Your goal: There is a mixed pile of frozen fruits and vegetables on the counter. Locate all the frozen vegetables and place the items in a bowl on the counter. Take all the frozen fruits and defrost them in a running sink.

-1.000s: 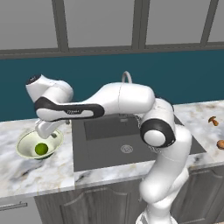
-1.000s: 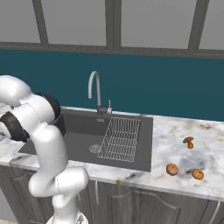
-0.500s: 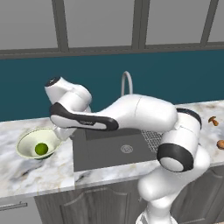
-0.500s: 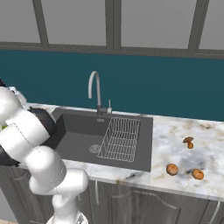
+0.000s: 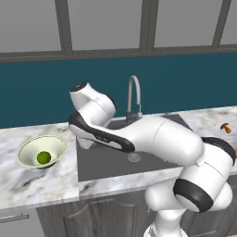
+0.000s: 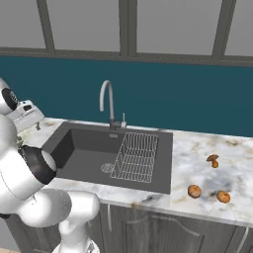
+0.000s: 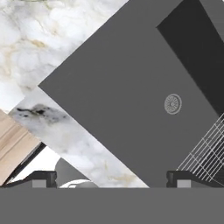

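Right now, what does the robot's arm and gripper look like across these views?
The arm is glossy white with rounded, bulbous links and dark grey to black bands at the joints; one dark stripe runs along the forearm. No cables show; the stripe bears a small logo. The gripper has two small dark, blocky finger tips.

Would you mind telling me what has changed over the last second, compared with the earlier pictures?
The arm has swung right, away from the bowl toward the sink; its open, empty gripper now looks down at the sink's drain. Nothing was taken hold of or let go. The green ball stays in the bowl; the mushroom and two orange pieces stay on the counter.
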